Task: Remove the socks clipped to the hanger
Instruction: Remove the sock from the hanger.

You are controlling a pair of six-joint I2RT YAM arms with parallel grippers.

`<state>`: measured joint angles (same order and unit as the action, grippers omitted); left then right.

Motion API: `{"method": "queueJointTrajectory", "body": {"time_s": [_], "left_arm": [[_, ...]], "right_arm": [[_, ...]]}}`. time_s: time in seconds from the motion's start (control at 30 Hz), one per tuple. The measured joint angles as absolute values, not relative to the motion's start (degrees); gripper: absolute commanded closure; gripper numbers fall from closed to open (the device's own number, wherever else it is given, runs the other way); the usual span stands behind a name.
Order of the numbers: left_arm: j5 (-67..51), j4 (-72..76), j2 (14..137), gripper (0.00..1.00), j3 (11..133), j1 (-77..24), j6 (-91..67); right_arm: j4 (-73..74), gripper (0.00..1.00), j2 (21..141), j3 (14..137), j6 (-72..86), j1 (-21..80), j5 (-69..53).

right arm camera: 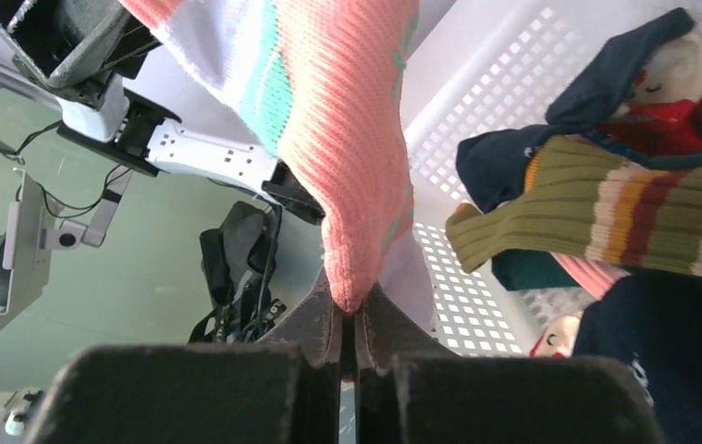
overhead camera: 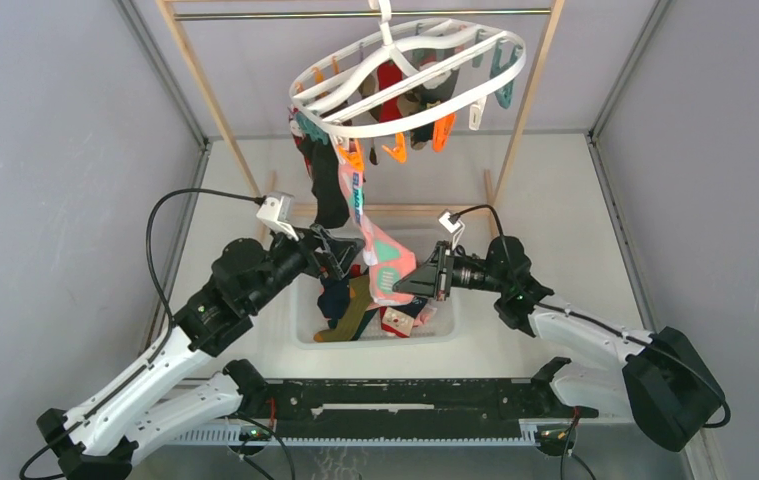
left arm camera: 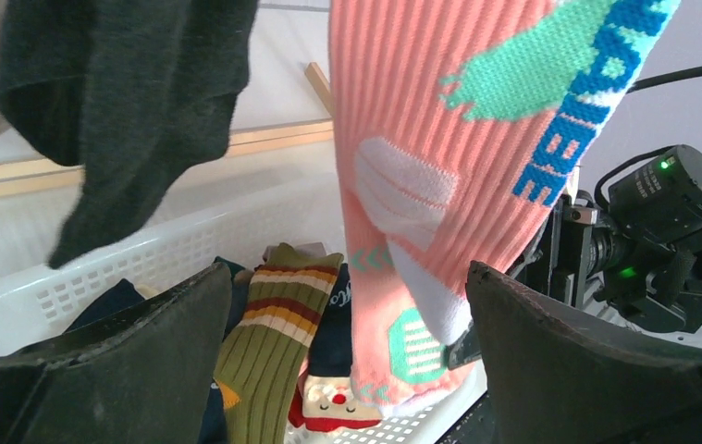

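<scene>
A dark grey sock (overhead camera: 327, 190) is seen hanging above the far left corner of the white mesh basket (overhead camera: 305, 338), with its top at the hanger (overhead camera: 425, 112). The hanger is hung by its hook from a metal rail high above the far side of the basket and is tilted, with the left end lower. More socks in red and black are held under its ring by the clips.

Over the left part of the basket the left gripper (overhead camera: 340, 255) is held with its fingers (left arm camera: 171, 333) spread wide, and nothing is grasped by them. In the left wrist view a salmon pink sock (overhead camera: 385, 262) is framed in the gap between them; whether it is touched cannot be told.

This pink sock, patterned in mint, white and blue, is stretched down from the near left edge of the hanger to a spot above the middle of the basket. There its toe end is pinched by the right gripper (overhead camera: 402, 285), whose fingers are clenched tightly on the fabric.

Inside the basket loose socks are piled: an olive striped sock (right arm camera: 606, 213), navy ones and one with a Santa figure.
</scene>
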<state>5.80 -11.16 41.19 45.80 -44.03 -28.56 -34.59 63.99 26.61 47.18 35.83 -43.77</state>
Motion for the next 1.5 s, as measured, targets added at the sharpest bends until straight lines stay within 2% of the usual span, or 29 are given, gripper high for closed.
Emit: {"method": "queueJointTrajectory", "body": {"time_s": [0.73, 0.77, 0.9, 1.07, 1.13, 1.2, 1.33, 1.5], "left_arm": [[3.79, -5.41, 42.76, 0.01, 45.69, -44.03, -27.83], [3.84, -5.06, 42.89, 0.05, 45.69, -44.03, -27.7], [3.95, -3.95, 43.55, 0.31, 45.69, -44.03, -26.76], [4.03, -3.4, 45.21, 0.53, 45.71, -44.03, -25.98], [4.05, -3.42, 45.71, 0.67, 45.71, -44.03, -25.58], [4.1, -3.44, 45.87, 0.75, 45.71, -44.03, -25.34], [4.36, -3.55, 45.87, 0.8, 45.74, -44.03, -24.97], [6.42, -5.56, 45.84, 0.82, 46.13, -44.01, -24.86]], "right_arm": [[-35.92, 1.0, 70.13, 31.46, 47.68, 45.39, -41.69], [-35.92, 1.0, 70.28, 31.46, 47.68, 45.67, -41.58], [-35.94, 1.0, 70.61, 31.46, 47.68, 46.76, -40.97], [-35.75, 1.0, 70.61, 31.48, 47.62, 48.14, -40.42], [-35.64, 1.0, 70.59, 31.59, 47.57, 48.53, -40.32], [-35.55, 1.0, 70.57, 31.73, 47.44, 48.84, -40.1], [-35.07, 0.99, 70.19, 31.73, 47.24, 48.9, -39.72], [-34.17, 0.85, 69.71, 31.9, 46.81, 48.88, -39.42]]}}
